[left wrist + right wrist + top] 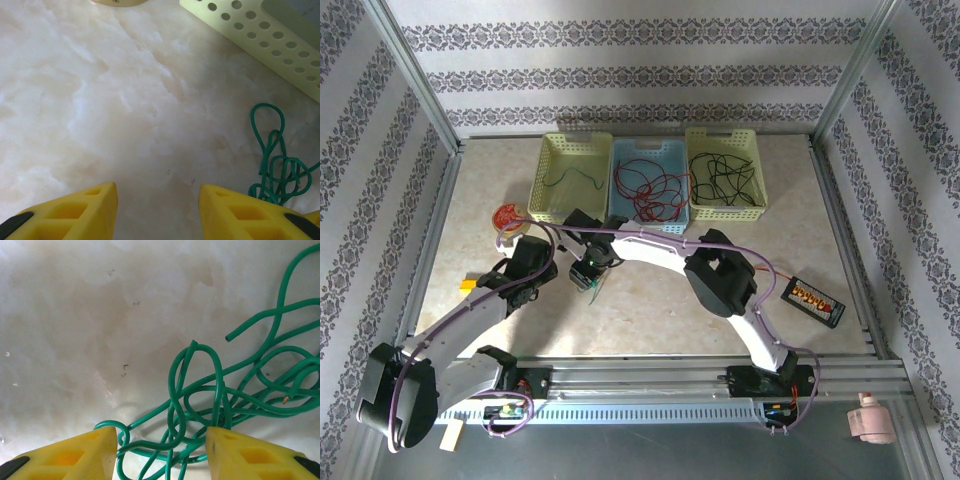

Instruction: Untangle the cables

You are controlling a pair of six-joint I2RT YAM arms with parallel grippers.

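Green cable [220, 400] on a cream marbled table [650, 310], bright yellow fingers [75, 455], red cables [655, 195] in a light blue basket [650, 144], black cables [725, 178] in a pale yellow basket [725, 133], lilac arm cables [770, 266], red-and-yellow disc [508, 215], white wallpaper [620, 80] with grey damask stripes

Marbled counter [650, 320]. Upper centre, in a row: left yellow basket [570, 216], blue basket [650, 227], right yellow basket [728, 212]. Left: red-and-yellow disc [509, 217]. Centre: tangled green cable [592, 287]. Right: black device [813, 300].

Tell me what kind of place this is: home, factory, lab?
Most likely a lab robot test cell. A metal frame with wallpaper panels boxes in one table, two arms are bolted to a rail at its edge, and three baskets hold sorted cables.
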